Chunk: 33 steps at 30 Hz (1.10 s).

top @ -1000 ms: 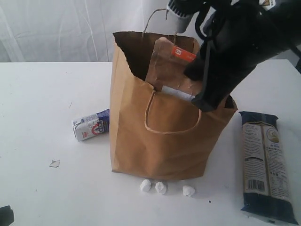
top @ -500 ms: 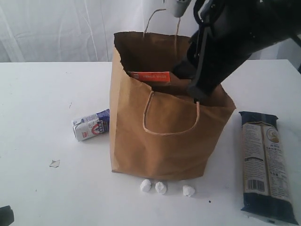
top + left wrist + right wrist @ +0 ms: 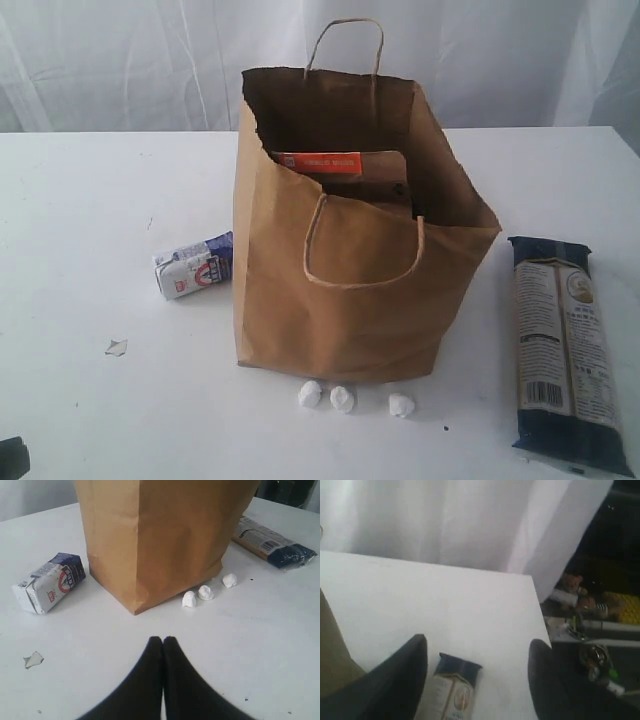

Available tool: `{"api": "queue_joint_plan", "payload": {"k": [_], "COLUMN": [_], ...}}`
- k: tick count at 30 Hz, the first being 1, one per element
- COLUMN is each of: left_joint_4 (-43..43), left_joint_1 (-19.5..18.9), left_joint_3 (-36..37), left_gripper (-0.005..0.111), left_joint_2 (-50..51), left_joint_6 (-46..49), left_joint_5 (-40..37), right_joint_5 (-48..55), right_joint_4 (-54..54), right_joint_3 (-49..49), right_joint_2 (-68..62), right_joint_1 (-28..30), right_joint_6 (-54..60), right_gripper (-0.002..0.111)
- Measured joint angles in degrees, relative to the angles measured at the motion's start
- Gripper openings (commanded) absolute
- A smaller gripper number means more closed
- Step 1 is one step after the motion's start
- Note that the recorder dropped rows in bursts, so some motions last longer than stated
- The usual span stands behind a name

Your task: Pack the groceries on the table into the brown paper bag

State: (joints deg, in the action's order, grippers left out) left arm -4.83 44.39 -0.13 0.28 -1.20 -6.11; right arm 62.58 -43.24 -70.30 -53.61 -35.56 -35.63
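Observation:
The tall brown paper bag [image 3: 340,290] stands open in the middle of the white table [image 3: 80,200]. Inside it leans a brown pouch [image 3: 345,170] with an orange strip at its top. A small white-blue carton [image 3: 192,265] lies on its side left of the bag, also the carton [image 3: 47,581] in the left wrist view. A long dark-blue packet [image 3: 562,350] lies flat to the bag's right. My left gripper [image 3: 163,641] is shut and empty, low over the table in front of the bag [image 3: 155,535]. My right gripper [image 3: 477,650] is open and empty, high above the packet [image 3: 451,690].
Three small white lumps [image 3: 342,398] sit on the table by the bag's front edge. A torn scrap [image 3: 116,347] lies at the front left. A white curtain [image 3: 120,60] hangs behind the table. The table's right edge [image 3: 540,615] drops off to clutter beyond.
My right gripper let go of the brown pouch, which dropped into the bag. The arm then lifted up and away, out of the exterior view, with its jaws open.

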Motion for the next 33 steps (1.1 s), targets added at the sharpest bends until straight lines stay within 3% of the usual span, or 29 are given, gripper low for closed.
{"api": "queue_joint_plan", "payload": {"k": [3,6,11,16,23,28,33], "left_joint_4": [0.0,0.0,0.0,0.0,0.0,0.0,0.0], "left_joint_1": [0.0,0.0,0.0,0.0,0.0,0.0,0.0], "left_joint_3": [0.0,0.0,0.0,0.0,0.0,0.0,0.0], "left_gripper": [0.000,0.000,0.000,0.000,0.000,0.000,0.000], "left_joint_2": [0.0,0.0,0.0,0.0,0.0,0.0,0.0], "left_joint_6": [0.0,0.0,0.0,0.0,0.0,0.0,0.0], "left_joint_5": [0.0,0.0,0.0,0.0,0.0,0.0,0.0], "right_joint_5": [0.4,-3.3,-5.7,-5.2,-3.4,-10.0,-20.7], "right_joint_4": [0.8,1.1,2.9,9.9,29.1,41.5,43.2], "right_joint_3": [6.0,13.8,18.0,18.7,23.4,32.2,38.5], "right_joint_2": [-0.3,-0.4,-0.4,-0.4,-0.4,-1.3,-4.6], "right_joint_1": [0.1,2.2,3.6,3.7,3.5,1.2,-0.6], "right_joint_6": [-4.6,-12.2,-13.7,-5.7,8.7,13.9,14.6], "right_gripper": [0.073,0.073,0.073,0.066,0.058,0.058,0.058]}}
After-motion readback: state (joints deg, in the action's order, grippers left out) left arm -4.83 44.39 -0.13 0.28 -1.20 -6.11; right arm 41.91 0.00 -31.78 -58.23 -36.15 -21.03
